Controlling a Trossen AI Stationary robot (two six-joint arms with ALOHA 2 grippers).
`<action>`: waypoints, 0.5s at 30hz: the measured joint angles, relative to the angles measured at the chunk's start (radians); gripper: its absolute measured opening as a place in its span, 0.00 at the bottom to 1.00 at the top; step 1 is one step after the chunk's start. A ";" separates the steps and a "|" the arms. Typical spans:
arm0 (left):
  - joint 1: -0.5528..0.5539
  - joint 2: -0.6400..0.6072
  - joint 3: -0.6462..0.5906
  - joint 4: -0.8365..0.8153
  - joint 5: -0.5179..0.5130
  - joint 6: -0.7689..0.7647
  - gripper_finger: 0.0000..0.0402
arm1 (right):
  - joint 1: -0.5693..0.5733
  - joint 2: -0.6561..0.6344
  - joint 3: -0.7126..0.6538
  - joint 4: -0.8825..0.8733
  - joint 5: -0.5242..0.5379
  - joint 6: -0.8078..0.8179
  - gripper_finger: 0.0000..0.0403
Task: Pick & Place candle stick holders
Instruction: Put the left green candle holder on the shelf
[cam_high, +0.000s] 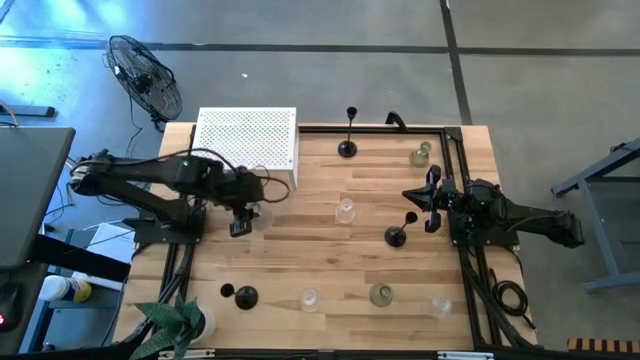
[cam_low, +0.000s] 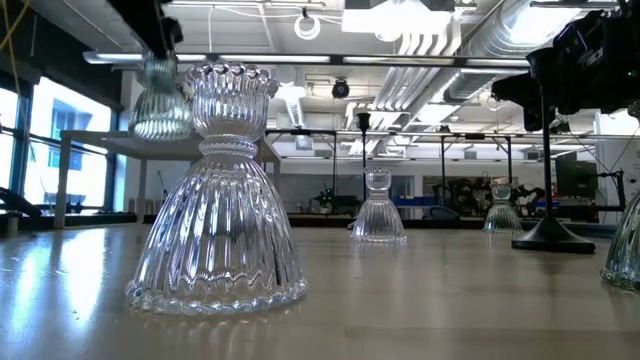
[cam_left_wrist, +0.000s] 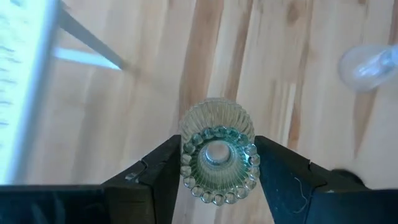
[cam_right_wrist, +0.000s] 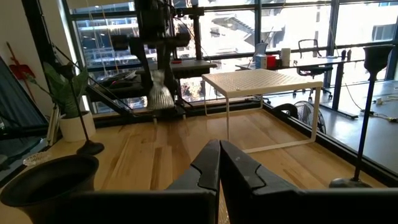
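Observation:
My left gripper (cam_high: 240, 220) (cam_left_wrist: 217, 171) hangs over the table's left half, just in front of the white stand, shut on a clear ribbed glass candle holder (cam_left_wrist: 217, 143) that is lifted off the wood; it also shows in the low view (cam_low: 160, 100) and the right wrist view (cam_right_wrist: 160, 93). My right gripper (cam_high: 425, 197) (cam_right_wrist: 219, 152) is shut and empty at the right, beside a tall black holder (cam_high: 397, 236) whose cup top (cam_right_wrist: 43, 177) is close by it. A tall black holder (cam_high: 347, 140) stands on its base at the far edge, another (cam_high: 240, 295) near the front left. My left gripper pinches the glass holder's beaded top rim (cam_left_wrist: 186, 158) between its two fingers, one on each side. The fingers come from above, pointing down. The holder hangs upright below them, its wide base clear of the table.
Several clear glass holders stand on the wood: mid-table (cam_high: 345, 210), far right (cam_high: 420, 155), and along the front (cam_high: 308, 298) (cam_high: 380, 293). The white perforated stand (cam_high: 247, 140) is at the far left, a fan (cam_high: 145, 80) behind it, a potted plant (cam_high: 175, 320) at the front left.

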 joint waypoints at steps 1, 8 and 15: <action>0.000 0.000 0.032 -0.022 -0.015 0.000 0.45 | 0.000 0.000 0.000 0.000 0.000 0.000 0.00; 0.001 0.000 0.242 -0.172 -0.150 -0.008 0.45 | 0.000 0.000 0.000 0.000 0.000 -0.007 0.00; 0.117 0.002 0.376 -0.249 -0.234 -0.008 0.45 | 0.000 0.000 0.000 0.000 0.000 -0.008 0.00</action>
